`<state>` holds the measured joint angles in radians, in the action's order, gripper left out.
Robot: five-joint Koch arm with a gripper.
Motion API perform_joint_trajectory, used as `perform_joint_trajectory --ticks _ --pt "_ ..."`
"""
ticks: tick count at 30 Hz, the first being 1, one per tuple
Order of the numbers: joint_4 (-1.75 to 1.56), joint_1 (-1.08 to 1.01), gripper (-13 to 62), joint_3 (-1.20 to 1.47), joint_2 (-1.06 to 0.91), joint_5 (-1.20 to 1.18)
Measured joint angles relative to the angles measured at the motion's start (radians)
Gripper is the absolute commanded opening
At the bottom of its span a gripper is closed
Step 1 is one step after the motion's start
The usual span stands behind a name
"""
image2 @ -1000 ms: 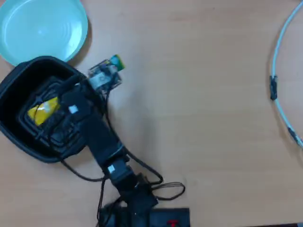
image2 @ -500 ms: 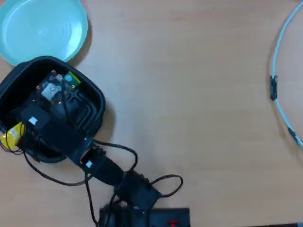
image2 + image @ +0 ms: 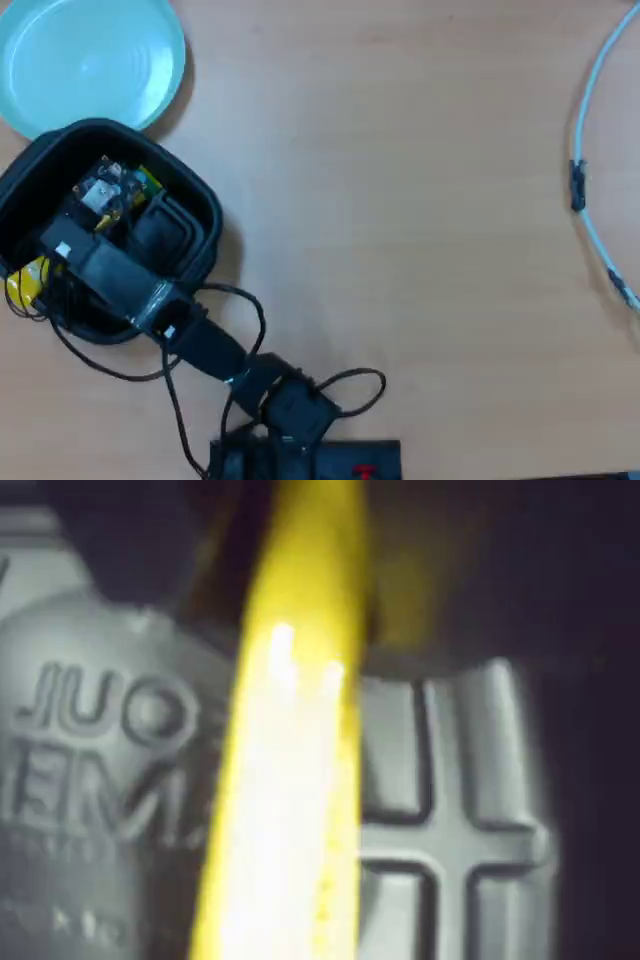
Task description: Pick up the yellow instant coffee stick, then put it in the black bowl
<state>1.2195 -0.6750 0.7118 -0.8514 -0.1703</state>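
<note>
In the wrist view the yellow instant coffee stick runs glossy from the top centre down to the bottom edge. It is very close to the camera, above the black bowl's gridded, lettered bottom. Dark jaws press against its upper end on both sides, so my gripper is shut on it. In the overhead view my gripper reaches down inside the black bowl. A yellow end of the stick shows at the bowl's left rim. The other end shows inside the bowl, beyond the gripper.
A round light-blue plate lies just above the bowl at the top left of the overhead view. The arm's base and its black cables sit at the bottom centre. A white cable curves along the right edge.
</note>
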Motion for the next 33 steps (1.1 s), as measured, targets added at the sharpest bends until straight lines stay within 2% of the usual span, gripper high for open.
perform_joint_trajectory --ticks 8,11,14,19,22,26,33 --pt "0.000 -0.002 -5.1 0.000 0.000 -0.008" --pt "0.000 -0.002 -2.2 0.000 0.000 -0.008" --pt "0.000 -0.002 6.5 0.000 0.012 -0.008" --pt "0.000 -0.002 32.3 0.000 0.031 -0.009" --pt "0.002 -0.002 41.6 0.000 0.032 -0.009" --pt "0.037 -0.002 46.6 -0.002 0.032 0.020" --pt "0.215 -0.014 46.0 -0.002 0.025 0.143"
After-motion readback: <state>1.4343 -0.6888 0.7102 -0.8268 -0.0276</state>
